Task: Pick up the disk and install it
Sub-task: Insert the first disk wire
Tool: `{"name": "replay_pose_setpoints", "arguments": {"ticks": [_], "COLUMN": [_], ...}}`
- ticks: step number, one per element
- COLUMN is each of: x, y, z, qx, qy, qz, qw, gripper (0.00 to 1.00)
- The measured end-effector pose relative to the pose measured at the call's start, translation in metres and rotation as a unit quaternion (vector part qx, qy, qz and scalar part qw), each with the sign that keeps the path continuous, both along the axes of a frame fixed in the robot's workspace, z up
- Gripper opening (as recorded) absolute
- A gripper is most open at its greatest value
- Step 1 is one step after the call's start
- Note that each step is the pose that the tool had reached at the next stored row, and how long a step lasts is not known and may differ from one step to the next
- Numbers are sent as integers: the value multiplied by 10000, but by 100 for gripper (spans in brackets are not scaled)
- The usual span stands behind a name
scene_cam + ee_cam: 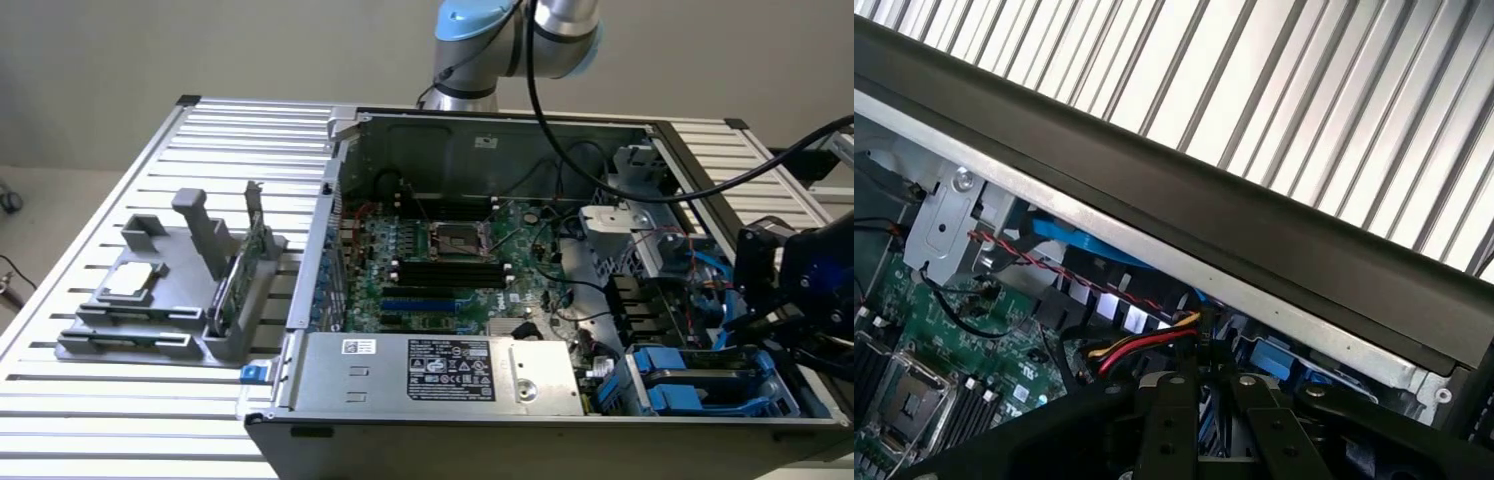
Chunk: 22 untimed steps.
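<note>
Gripper (1212, 400) near the disk (705, 378)
We see the disk inside the open computer case (534, 425), at 5 o'clock in the exterior view, the gripper at 3 o'clock; it is nearly closed.

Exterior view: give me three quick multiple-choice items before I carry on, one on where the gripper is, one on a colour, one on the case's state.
1. Where in the exterior view is the gripper?
A at its left edge
B in its middle
C at its right edge, by the drive end of the case

2. What colour are the drive carriers in the case?
A blue
B red
C yellow

3. How is the case?
A closed, panel on
B open, motherboard exposed
C covered with a cloth

Answers:
1 C: its dark body shows at that edge.
2 A: their plastic is bright blue.
3 B: the green board lies in plain sight.
</note>
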State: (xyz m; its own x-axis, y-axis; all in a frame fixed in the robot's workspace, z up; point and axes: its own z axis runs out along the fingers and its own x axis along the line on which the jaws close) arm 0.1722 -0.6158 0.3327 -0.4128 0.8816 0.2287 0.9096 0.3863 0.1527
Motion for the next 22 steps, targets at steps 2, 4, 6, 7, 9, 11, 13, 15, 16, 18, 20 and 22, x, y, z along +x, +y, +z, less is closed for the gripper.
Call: {"name": "replay_pose_setpoints", "arguments": {"ticks": [2, 4, 6, 7, 9, 11, 13, 15, 16, 18, 20, 22], "x": [0, -1, -8, -12, -18, -21, -22, -23, -23, -23, -23, -27], "y": [1, 3, 3, 3, 3, 3, 2, 3, 3, 3, -7, -17], "z": [0, 1, 9, 11, 14, 15, 15, 16, 16, 17, 15, 14], "qx": [-5, -12, -13, -13, -13, -17, -25, -24, -24, -24, -29, -28], "qy": [42, 108, 150, 176, 231, 265, 291, 312, 322, 344, 352, 351], "qz": [1, 0, 0, -1, -1, -3, -8, -33, -46, -74, -99, -103], "qw": [10000, 9999, 9999, 9998, 9997, 9996, 9996, 9995, 9995, 9994, 9993, 9993], "gripper": [17, 17, 17, 17, 17, 17, 17, 17, 17, 17, 17, 17]}}
